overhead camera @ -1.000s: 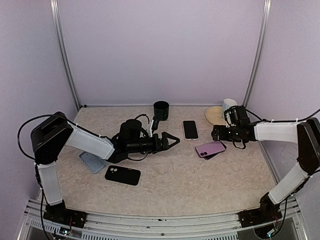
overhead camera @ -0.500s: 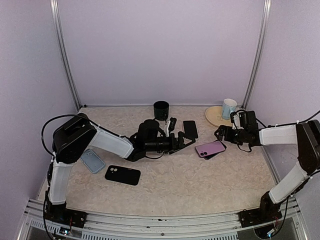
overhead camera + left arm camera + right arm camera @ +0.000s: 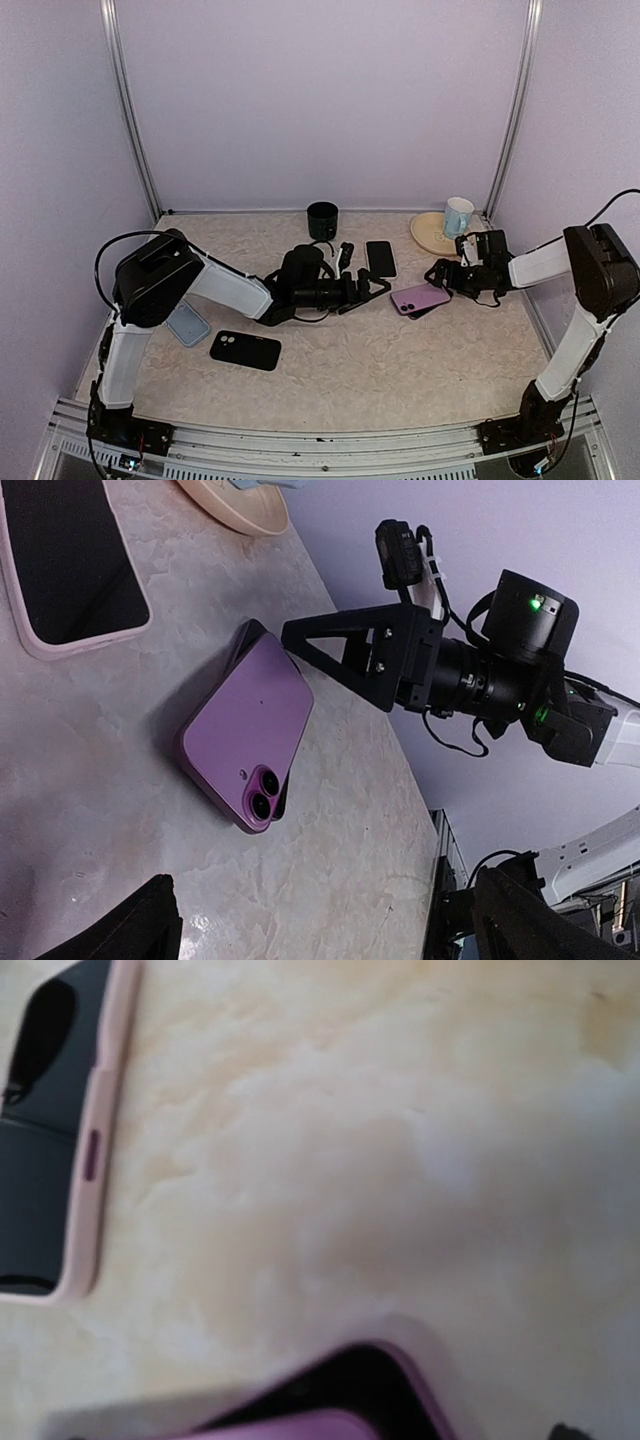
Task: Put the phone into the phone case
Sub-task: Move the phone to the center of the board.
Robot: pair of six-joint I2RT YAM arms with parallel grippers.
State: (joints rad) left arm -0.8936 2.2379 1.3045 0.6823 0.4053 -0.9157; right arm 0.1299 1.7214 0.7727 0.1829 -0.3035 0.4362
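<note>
The purple phone (image 3: pixel 420 297) lies back up, camera lenses showing, askew on a dark phone case with a purple rim (image 3: pixel 400 1380) that peeks out beneath it. In the left wrist view the phone (image 3: pixel 250 730) is ahead of my left gripper (image 3: pixel 330 930), whose jaws are wide open and empty. My left gripper (image 3: pixel 365 267) hovers just left of the phone. My right gripper (image 3: pixel 438 272) is open at the phone's far right end and holds nothing. Its own fingers barely show in the blurred right wrist view.
A second phone in a pale pink case (image 3: pixel 380 258) lies screen up behind the left gripper. A black case (image 3: pixel 245 350) and a light blue case (image 3: pixel 185 322) lie at the left. At the back stand a black cup (image 3: pixel 322 218) and a mug (image 3: pixel 458 214) on a plate (image 3: pixel 430 232).
My left arm has reached right from mid-table towards the purple phone. My right gripper has moved down beside the phone. The phone and cases have not moved.
</note>
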